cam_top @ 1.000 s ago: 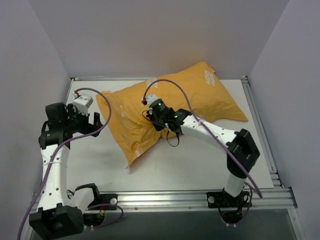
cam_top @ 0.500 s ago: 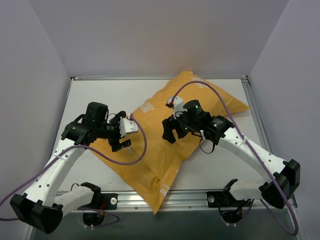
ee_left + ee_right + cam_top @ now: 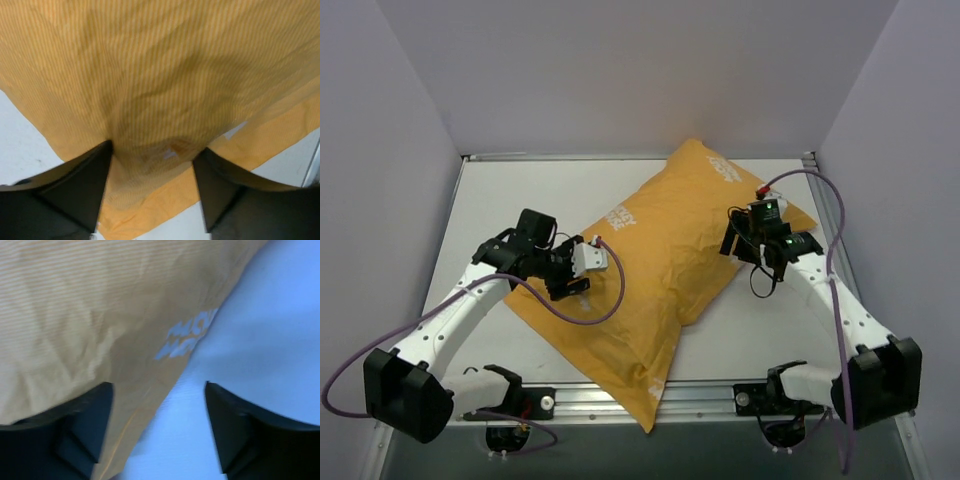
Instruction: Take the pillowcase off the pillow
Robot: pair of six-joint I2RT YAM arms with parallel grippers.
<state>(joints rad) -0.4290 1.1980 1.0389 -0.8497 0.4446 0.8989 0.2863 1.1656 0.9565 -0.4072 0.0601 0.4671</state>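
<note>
The orange pillowcase (image 3: 660, 260) lies slanted across the table, from the far right corner to the near rail, plump and with white lettering (image 3: 620, 215). The pillow is hidden inside it. My left gripper (image 3: 572, 280) sits at the case's left edge. In the left wrist view its jaws (image 3: 152, 149) stand apart, with a hump of orange fabric (image 3: 160, 75) rising between them and touching both fingers. My right gripper (image 3: 735, 240) is at the case's right edge, open. In the right wrist view (image 3: 157, 386) one finger is over the fabric (image 3: 75, 315) and the other is over bare table.
The white tabletop (image 3: 520, 200) is bounded by grey walls on three sides and by a metal rail (image 3: 720, 395) at the near edge. The case's lower corner overhangs that rail. Purple cables (image 3: 610, 300) loop from both wrists, the left one over the fabric, the right one off to the right.
The pillowcase has swung round to lie steeper, reaching the near rail. My right gripper let go, opened and moved to the right edge. My left gripper came onto the left edge with narrower jaws.
</note>
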